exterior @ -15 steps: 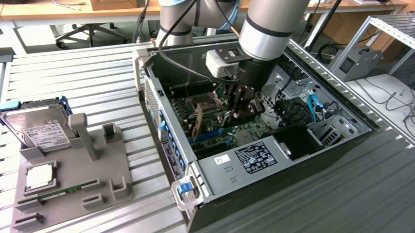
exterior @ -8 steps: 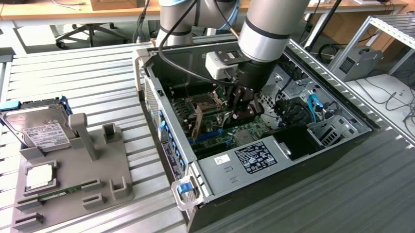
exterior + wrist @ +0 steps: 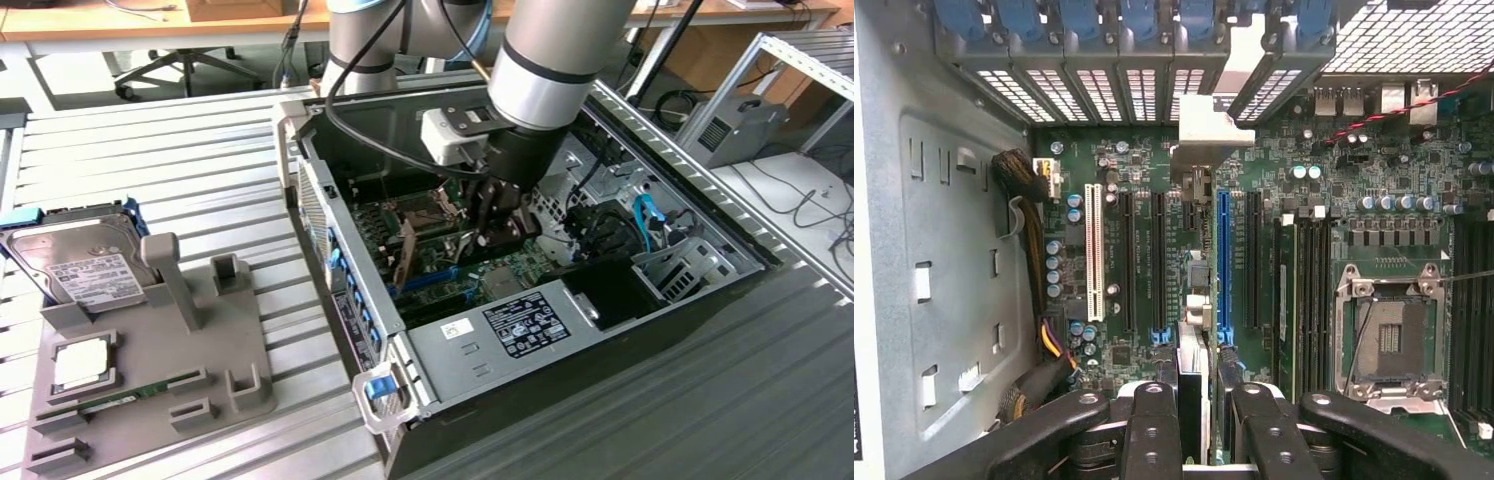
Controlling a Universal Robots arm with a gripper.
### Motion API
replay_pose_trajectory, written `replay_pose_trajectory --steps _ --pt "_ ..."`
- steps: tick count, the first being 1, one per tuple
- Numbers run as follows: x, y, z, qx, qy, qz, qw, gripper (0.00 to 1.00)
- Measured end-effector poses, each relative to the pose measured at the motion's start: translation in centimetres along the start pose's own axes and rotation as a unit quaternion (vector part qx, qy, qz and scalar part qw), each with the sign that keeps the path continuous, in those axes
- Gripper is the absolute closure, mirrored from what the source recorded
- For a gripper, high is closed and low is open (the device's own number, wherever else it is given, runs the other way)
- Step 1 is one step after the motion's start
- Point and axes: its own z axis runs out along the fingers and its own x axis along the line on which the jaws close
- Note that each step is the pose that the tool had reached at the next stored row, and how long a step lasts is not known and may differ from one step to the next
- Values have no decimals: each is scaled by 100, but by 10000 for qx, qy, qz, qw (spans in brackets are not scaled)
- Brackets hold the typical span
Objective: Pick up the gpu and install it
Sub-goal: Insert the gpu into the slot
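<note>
The tool [image 3: 483, 222] is reaching down inside the open case [image 3: 694, 215], its fingers [image 3: 1152, 432] clenched on the gpu [image 3: 1194, 330], which is standing edge-on over the board [image 3: 1354, 150]. In the wrist view the card's silver bracket [image 3: 1204, 125] is sitting against the rear slot covers [image 3: 1124, 90], and the card is lying just beside the blue slot [image 3: 1224, 265]; whether it is fully seated is hard to judge. On the surface [image 3: 160, 170], at about 9 o'clock from the case, a grey holder [image 3: 160, 370] is carrying a drive [image 3: 87, 265].
</note>
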Motion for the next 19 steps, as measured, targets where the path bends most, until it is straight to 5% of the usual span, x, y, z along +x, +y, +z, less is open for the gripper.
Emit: replay_pose_trajectory --steps 19 --pt "-2 1 78 0 0 0 10000 74"
